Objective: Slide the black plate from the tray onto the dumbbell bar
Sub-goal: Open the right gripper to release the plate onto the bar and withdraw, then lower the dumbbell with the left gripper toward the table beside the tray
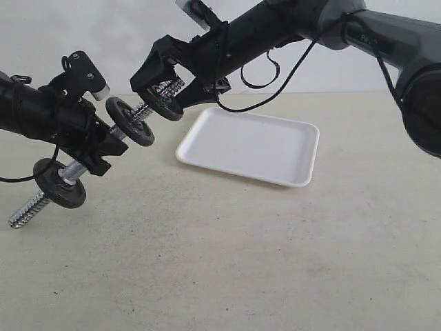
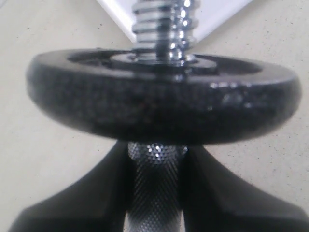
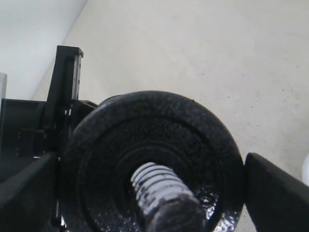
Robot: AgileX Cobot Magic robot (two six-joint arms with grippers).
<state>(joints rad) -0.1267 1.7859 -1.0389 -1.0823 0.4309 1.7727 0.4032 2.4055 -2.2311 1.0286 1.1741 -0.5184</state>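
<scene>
The small glossy black round weight plate (image 1: 167, 108) sat on the upper threaded end of the chrome steel dumbbell bar (image 1: 26, 209), with the thread passing through its centre hole. A short stretch of bare thread separated it from the nearer of the bar's two dull grey-black discs (image 1: 130, 121) (image 1: 59, 183). The bar was raised and tilted, its lower end to the left and its upper end to the right. The shallow white rectangular tray (image 1: 289, 148) lay flat, just right of that upper end.
</scene>
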